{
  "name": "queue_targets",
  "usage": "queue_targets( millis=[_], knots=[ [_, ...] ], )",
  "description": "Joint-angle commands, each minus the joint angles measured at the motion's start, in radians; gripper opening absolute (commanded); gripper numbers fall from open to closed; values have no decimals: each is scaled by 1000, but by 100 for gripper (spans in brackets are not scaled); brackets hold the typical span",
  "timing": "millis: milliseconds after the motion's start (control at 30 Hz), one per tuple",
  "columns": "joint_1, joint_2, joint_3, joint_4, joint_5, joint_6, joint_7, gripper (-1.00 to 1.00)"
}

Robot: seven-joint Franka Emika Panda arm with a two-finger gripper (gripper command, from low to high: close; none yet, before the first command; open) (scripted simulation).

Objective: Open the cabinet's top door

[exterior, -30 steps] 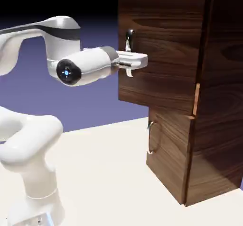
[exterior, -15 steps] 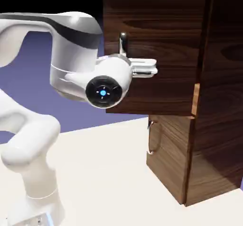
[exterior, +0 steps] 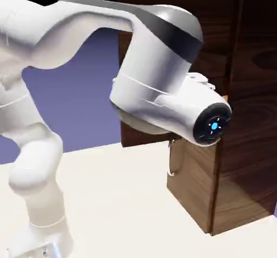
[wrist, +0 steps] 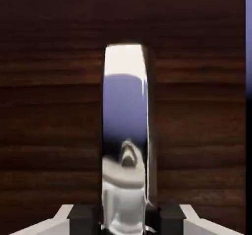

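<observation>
Cabinet (exterior: 246, 159) wood fills the hand view, and the top door (wrist: 54, 106) lies straight ahead of the gripper (wrist: 126, 218), square to it. The door's silver handle (wrist: 126, 130) runs as a long bar up from between the two finger tips, its long axis crossing the line that joins the fingers. One grey fingertip (wrist: 82, 214) sits just to one side of the bar's lower end and the other just to the other side, both pressed close against it, so the gripper looks clamped on the handle rather than merely straddling it.

From the exterior view, the arm (exterior: 157, 84) hides the hand, the handle and much of the door. What shows of the door (exterior: 125, 135) is a panel standing forward of the cabinet's body, its free edge on the arm's side, with the hinge side away toward the cabinet's far corner near a lighter strip of edge. The shorter lower door (exterior: 192, 186) is shut beneath, its small handle (exterior: 171, 157) untouched.

The door seems already partly swung out. Since the hinge lies beyond the gripper on the cabinet side, the pull should curve around that hinge, not run straight back; a straight tug risks the fingers slipping along the bar.
</observation>
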Motion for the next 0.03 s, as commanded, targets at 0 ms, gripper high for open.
queue_targets(
  millis=[0],
  knots=[
    [0, 0, 0, 0, 0, 0, 0, 100]
  ],
)
